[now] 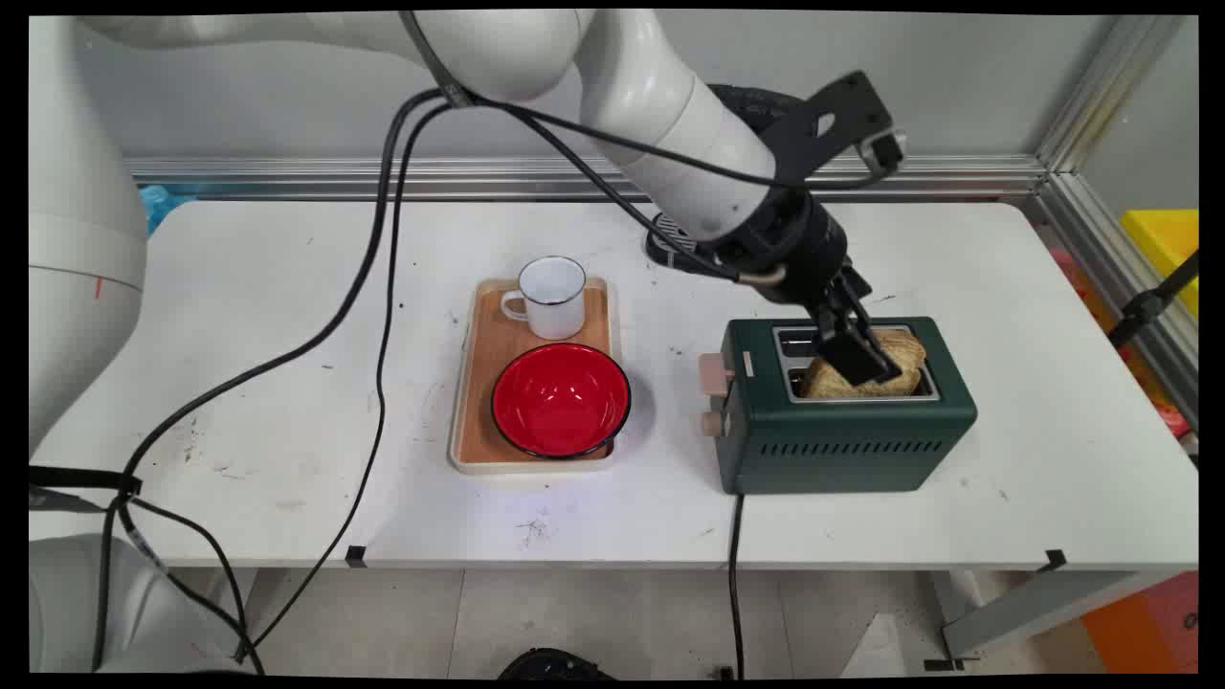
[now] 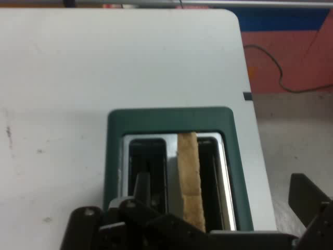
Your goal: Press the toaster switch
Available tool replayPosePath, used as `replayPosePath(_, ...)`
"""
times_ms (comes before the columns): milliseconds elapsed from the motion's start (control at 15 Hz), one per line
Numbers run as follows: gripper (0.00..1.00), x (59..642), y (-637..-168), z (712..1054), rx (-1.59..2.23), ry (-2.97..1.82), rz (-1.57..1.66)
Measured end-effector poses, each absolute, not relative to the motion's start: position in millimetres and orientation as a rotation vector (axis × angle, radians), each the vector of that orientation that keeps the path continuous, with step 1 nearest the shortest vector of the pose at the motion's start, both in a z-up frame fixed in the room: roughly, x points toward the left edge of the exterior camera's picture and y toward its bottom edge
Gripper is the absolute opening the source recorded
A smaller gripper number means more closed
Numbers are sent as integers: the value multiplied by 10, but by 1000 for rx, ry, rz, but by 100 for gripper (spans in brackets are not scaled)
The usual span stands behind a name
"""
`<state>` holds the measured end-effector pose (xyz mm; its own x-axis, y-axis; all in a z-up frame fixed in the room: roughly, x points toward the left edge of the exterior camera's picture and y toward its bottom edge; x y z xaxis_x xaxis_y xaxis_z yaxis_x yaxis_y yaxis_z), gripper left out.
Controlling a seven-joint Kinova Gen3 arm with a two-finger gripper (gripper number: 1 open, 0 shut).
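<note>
A dark green two-slot toaster stands on the white table, right of centre. A slice of browned bread stands upright in one slot, its top sticking out. My gripper hangs just over the toaster's top, open, one finger in front of the bread and one behind it. In the hand view the bread rises edge-on from the toaster. My gripper straddles it with its fingers wide apart. One finger is over the empty slot, the other is beyond the toaster's side.
A wooden tray left of the toaster holds a white enamel mug and a red bowl. The toaster's cord drops over the table's front edge. A black round object lies behind the arm. A yellow bin stands off the right end.
</note>
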<state>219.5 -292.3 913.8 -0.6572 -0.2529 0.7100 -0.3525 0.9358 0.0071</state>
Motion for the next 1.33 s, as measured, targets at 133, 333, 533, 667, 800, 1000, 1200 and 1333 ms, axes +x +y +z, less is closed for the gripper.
replayPosePath(133,100,2252,-2933,9240,430,-2312,172)
replayPosePath(333,100,2341,-2930,9358,439,-2308,177)
replayPosePath(533,100,2474,-2900,9501,449,-2307,181)
replayPosePath(667,100,2558,-2867,9574,450,-2310,180)
replayPosePath(800,100,2639,-2828,9623,448,-2318,178)
replayPosePath(1000,100,2867,-2715,9688,446,-2343,169)
replayPosePath(1200,100,3071,-2620,9693,437,-2375,162)
replayPosePath(1333,100,3176,-2577,9680,432,-2398,159)
